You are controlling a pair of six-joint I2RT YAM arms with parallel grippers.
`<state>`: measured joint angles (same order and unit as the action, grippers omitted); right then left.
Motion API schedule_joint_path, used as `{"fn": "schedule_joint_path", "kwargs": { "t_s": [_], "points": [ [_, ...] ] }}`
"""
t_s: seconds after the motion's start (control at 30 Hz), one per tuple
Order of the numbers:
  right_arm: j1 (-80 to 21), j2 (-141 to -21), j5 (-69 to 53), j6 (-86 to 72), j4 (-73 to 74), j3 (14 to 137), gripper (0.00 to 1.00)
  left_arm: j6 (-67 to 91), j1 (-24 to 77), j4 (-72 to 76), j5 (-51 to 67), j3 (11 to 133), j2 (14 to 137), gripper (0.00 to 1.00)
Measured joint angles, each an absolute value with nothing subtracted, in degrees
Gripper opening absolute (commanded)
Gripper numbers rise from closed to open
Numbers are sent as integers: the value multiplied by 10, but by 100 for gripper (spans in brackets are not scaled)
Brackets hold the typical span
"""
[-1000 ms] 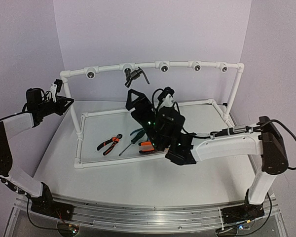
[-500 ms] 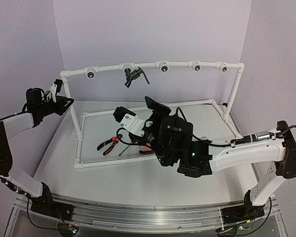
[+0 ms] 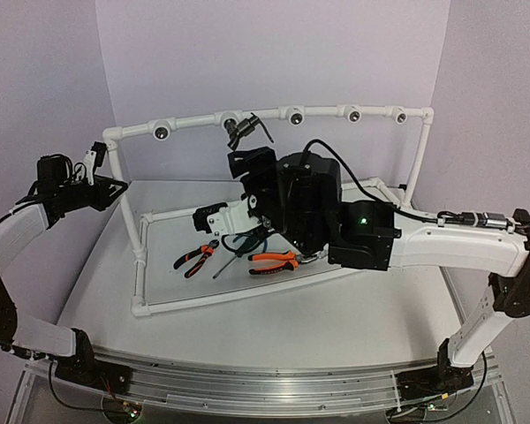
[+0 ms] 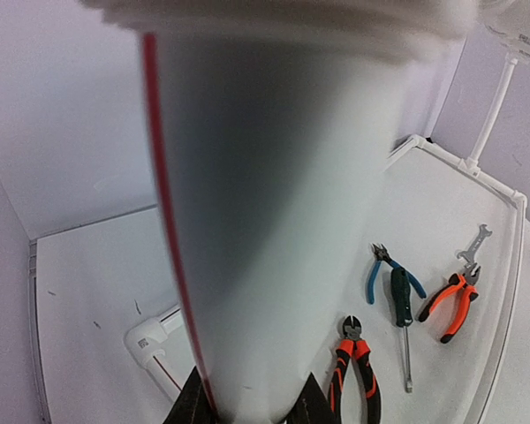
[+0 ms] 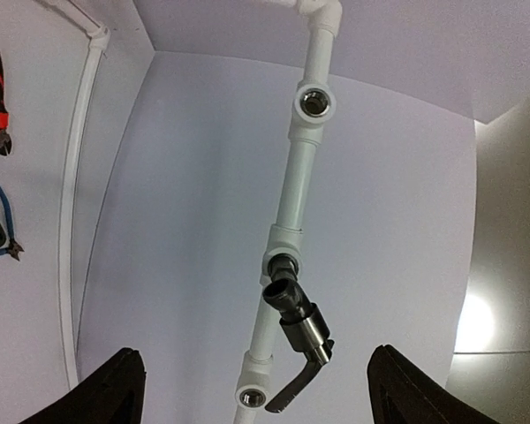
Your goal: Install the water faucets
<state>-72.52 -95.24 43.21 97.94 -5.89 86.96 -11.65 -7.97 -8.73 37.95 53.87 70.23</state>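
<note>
Before the right gripper point(image 5: 260, 389) turned about its wrist, jaws released, to face the socketed faucet point(image 5: 299, 329), the left gripper point(image 4: 250, 405) clenched the pipe point(image 4: 274, 221) for tightening.

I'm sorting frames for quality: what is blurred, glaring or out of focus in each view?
Left wrist: the white pipe fills the middle, badly blurred; pliers beyond are sharp. Right wrist: faucet crisp, glare patch at the right edge. Top: evenly lit, sharp.
</note>
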Motion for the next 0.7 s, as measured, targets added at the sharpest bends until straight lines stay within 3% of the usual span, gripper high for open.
{"fn": "schedule_joint_path", "kwargs": {
  "t_s": [0.27, 0.7],
  "points": [
    [-689, -953, 382, 1030, 21, 903, 88, -110, -78, -129, 370, 525, 661, 0],
    [-622, -1039, 341, 1044, -39, 976, 85, -140, -75, -54, 373, 472, 653, 0]
  ]
}}
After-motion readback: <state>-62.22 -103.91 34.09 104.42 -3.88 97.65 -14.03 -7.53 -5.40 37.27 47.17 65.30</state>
